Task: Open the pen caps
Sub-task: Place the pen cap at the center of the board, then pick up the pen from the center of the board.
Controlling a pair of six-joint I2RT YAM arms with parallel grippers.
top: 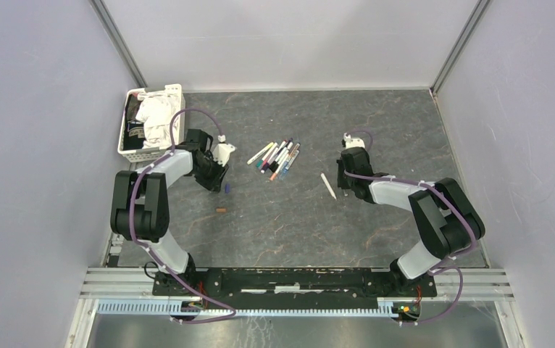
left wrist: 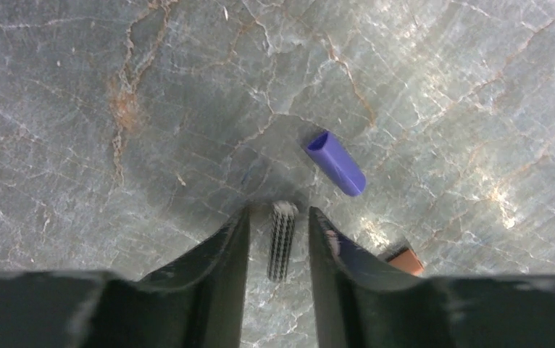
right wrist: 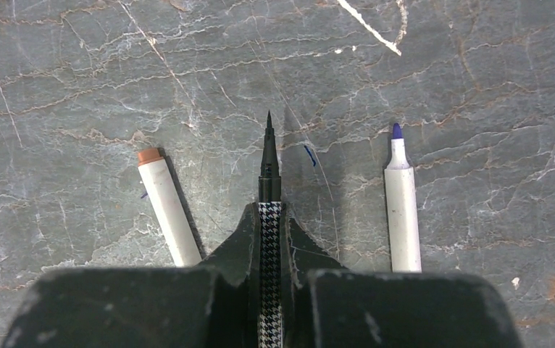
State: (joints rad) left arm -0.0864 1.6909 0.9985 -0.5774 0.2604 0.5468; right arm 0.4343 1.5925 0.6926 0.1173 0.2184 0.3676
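Houndstooth pen cap (left wrist: pixel 282 243) shows only in my left wrist view, inside my parted left gripper (left wrist: pixel 279 214); my right gripper (right wrist: pixel 269 215) clamps the bare-tipped pen (right wrist: pixel 269 163).

The grey marbled surface (top: pixel 376 138) carries a white basket (top: pixel 141 155) at its far left corner, a loose cluster of pens (top: pixel 278 159) near the middle, a lone white pen (top: pixel 328 185) to their right, and, left of the cluster, a purple cap (top: pixel 227 188) with an orange cap (top: pixel 221 210) just nearer.

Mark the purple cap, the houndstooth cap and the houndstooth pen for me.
purple cap (left wrist: pixel 336 163), left wrist view, middle of its side.
houndstooth cap (left wrist: pixel 282 243), left wrist view, middle of its patterned body.
houndstooth pen (right wrist: pixel 270 239), right wrist view, patterned barrel below the black nib.
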